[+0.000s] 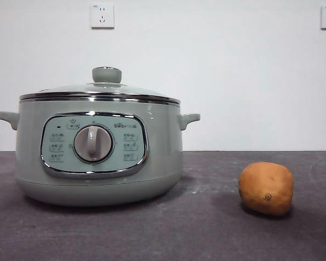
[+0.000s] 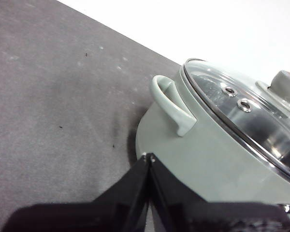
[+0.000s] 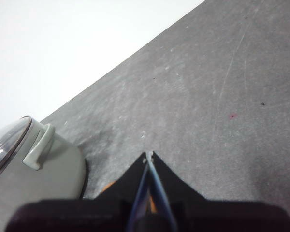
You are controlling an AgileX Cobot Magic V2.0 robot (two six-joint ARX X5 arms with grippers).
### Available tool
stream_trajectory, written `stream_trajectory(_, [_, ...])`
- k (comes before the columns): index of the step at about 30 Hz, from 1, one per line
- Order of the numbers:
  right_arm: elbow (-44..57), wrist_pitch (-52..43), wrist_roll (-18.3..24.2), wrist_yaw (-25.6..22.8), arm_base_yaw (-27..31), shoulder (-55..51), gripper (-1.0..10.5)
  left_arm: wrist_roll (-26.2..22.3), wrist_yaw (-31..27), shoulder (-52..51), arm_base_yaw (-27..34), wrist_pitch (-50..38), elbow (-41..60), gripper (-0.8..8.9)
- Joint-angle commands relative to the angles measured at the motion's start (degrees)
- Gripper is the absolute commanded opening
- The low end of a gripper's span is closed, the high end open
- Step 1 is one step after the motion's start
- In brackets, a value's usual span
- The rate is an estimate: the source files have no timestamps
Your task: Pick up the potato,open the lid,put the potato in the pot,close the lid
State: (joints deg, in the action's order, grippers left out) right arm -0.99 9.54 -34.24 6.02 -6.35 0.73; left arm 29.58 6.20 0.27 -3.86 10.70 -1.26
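Both grippers hang closed and empty above the table: the right gripper (image 3: 149, 155) shows its two black jaws pressed tip to tip with nothing between them, and the left gripper (image 2: 148, 157) is shut the same way beside the pot's near handle (image 2: 171, 106). The potato (image 1: 265, 188), orange-brown with a small dark eye spot facing the front camera, lies on the dark grey table (image 1: 206, 234) well apart from the pot (image 1: 98, 152), off the side where the pot's other handle juts out; in the right wrist view only slivers of orange show past the jaws, though this gripper is held back from it. The first step, picking up the potato, appears not yet begun. To do it well, the right gripper would likely need to open wide, reach forward and down, and close across the rounded middle, since the smooth skin could let it roll or squirt free from an off-centre pinch. The lid (image 1: 100, 89) sits closed on the pot, its sage-green knob (image 1: 106, 74) upright at the centre, so the left gripper looks best placed to lift it by that knob. Between potato and pot nothing is seen. Two wall sockets (image 1: 102, 16) are set in the white wall behind the pot.
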Motion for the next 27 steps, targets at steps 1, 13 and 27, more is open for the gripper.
stream_trajectory(1, [0.3,0.4,-0.8,0.1,0.1,0.1,0.0,0.4,0.6,-0.2,0.1,-0.6,0.9,-0.04])
stream_trajectory(13, [-11.5,7.2,4.2,0.2,0.1,7.8,0.0,-7.0,1.7,2.7,0.2,6.2,-9.7,-0.08])
stream_trajectory(27, [-38.2,19.6,14.8,11.9,0.1,34.1,0.0,-19.5,7.1,24.6,0.1,18.9,-35.2,-0.05])
